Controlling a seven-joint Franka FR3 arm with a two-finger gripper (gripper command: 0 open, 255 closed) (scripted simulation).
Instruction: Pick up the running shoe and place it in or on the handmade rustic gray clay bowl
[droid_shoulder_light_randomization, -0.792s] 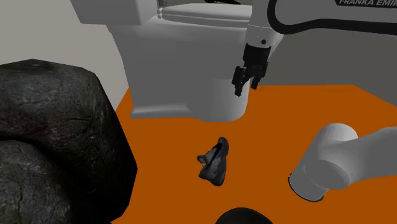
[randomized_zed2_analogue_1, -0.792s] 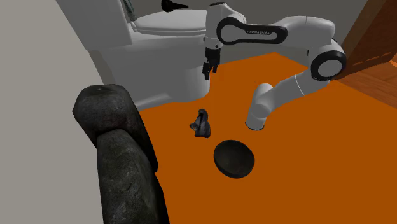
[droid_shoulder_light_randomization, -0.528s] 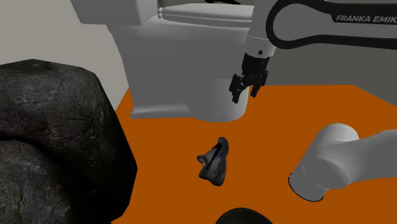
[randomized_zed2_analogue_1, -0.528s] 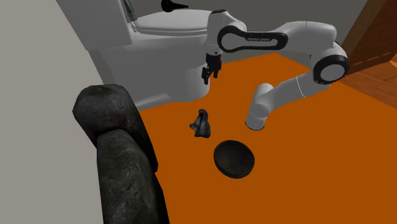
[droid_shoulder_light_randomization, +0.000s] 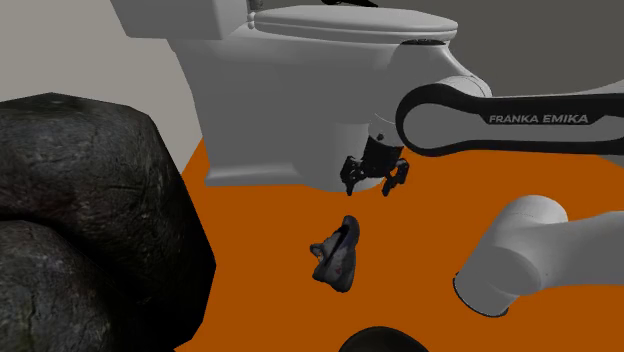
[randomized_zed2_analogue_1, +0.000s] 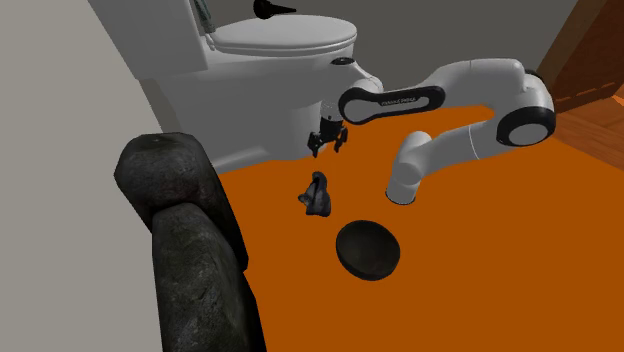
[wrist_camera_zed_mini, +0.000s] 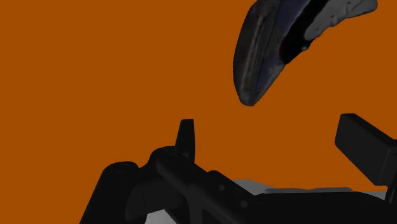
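- At the shoulder view's far left I see a big dark mottled boulder-like mass (droid_shoulder_light_randomization: 85, 210) standing on the orange floor (droid_shoulder_light_randomization: 260, 215).
- Right of it, farther back, is a white toilet (droid_shoulder_light_randomization: 285, 95) with its lid down.
- The running shoe (droid_shoulder_light_randomization: 338, 256) is dark grey with paler patches. It lies tipped on the floor in front of the toilet's base, touching nothing else. It sits between the toilet and the bowl.
- The gripper (droid_shoulder_light_randomization: 370, 186) hangs fingers-down just in front of the toilet's base, a little beyond and right of the shoe and apart from it.
- In the wrist view the gripper (wrist_camera_zed_mini: 267, 124) has its fingers spread wide with only floor between them. The shoe (wrist_camera_zed_mini: 273, 48) lies beyond the fingertips, unheld.
- In the second exterior view the bowl (randomized_zed2_analogue_1: 368, 250) looks almost black. It rests on the floor nearer than the shoe (randomized_zed2_analogue_1: 318, 196) and slightly to the right, not touching it.
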